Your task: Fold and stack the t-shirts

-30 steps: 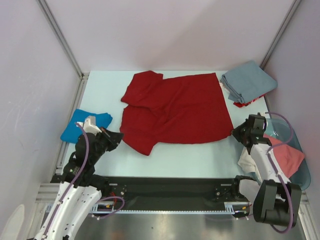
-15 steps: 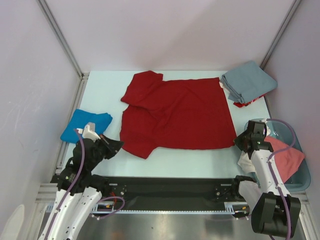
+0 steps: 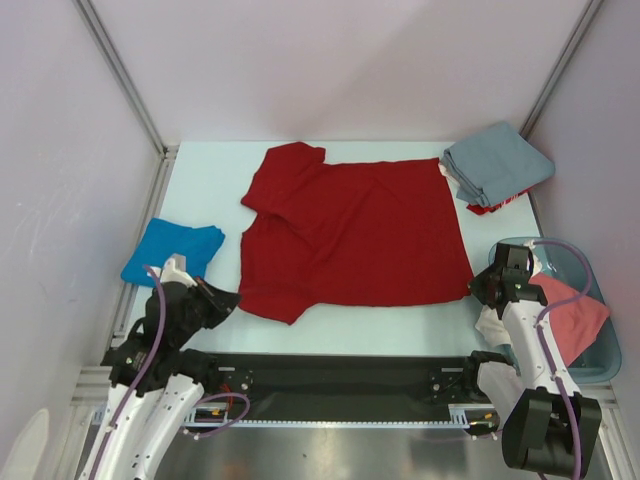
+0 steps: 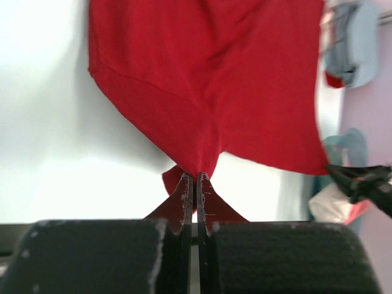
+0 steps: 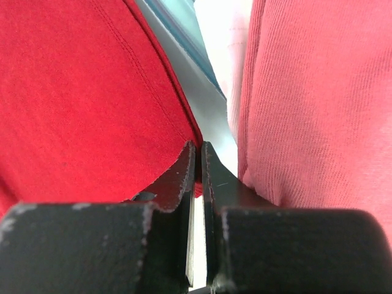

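The crimson red t-shirt lies spread flat across the middle of the table, collar end to the left. My left gripper is shut on its near left corner, and in the left wrist view the cloth bunches to a point between the closed tips. At the near right corner my right gripper is also shut on the hem, which is pinched between its tips. A bright blue t-shirt lies folded at the left edge.
A folded grey-blue shirt tops a small stack at the back right corner. A teal basket at the right holds a salmon-pink shirt and white cloth, close beside my right gripper. Walls enclose the table.
Both grippers have drawn back toward the near edge, dragging the red shirt's near hem with them. The shirt now lies flatter and straighter.
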